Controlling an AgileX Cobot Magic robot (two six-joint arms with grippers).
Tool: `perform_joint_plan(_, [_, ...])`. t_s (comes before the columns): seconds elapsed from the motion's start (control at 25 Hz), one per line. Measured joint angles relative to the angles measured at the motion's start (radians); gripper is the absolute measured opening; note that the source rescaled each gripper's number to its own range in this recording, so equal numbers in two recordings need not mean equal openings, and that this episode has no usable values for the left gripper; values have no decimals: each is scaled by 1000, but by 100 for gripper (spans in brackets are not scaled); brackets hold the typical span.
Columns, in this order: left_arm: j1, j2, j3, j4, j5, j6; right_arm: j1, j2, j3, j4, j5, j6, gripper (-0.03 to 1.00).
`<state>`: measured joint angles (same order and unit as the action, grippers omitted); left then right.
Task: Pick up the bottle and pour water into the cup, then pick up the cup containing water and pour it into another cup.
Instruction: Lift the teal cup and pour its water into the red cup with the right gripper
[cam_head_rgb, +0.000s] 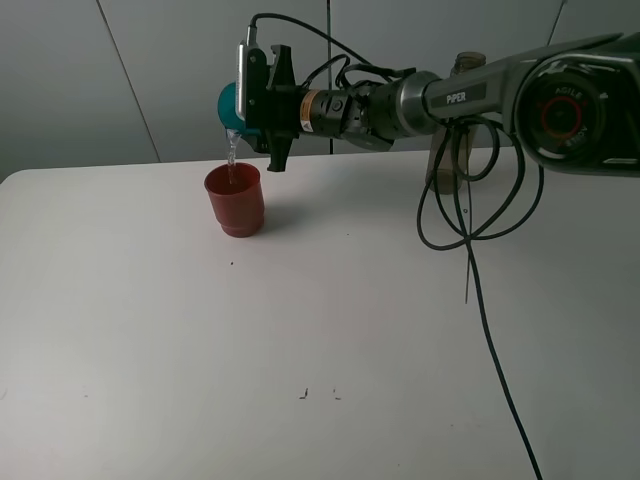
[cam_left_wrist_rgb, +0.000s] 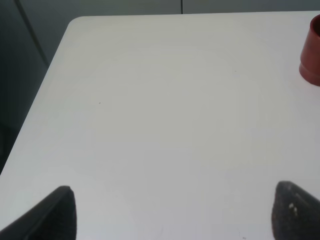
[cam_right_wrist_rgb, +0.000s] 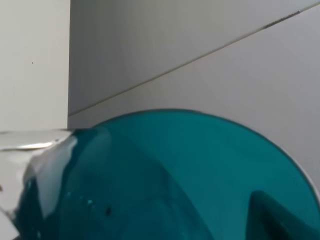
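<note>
Water (cam_head_rgb: 231, 155) falls in a thin stream from the tipped teal cup (cam_head_rgb: 230, 103) into the red cup (cam_head_rgb: 235, 200), which stands upright on the surface (cam_head_rgb: 350, 330) at far left. The right tool (cam_head_rgb: 258, 105) is clamped on the teal cup, holding it just above the red cup's rim. The bottle (cam_head_rgb: 445, 175) stands far right, behind the arm, so the first pour looks done and the second is the step in hand. What remains is probably emptying the teal cup and setting it down. How full either cup is cannot be read. The left tool (cam_left_wrist_rgb: 173, 189) hangs spread wide and empty over bare surface.
</note>
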<state>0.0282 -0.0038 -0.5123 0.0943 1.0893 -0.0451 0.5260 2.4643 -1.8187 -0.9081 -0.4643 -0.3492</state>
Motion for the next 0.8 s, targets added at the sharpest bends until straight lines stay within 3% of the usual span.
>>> perform_joint_plan(0.8, [0,0,0,0,0,0,0,0,0,0,-1,-163,5])
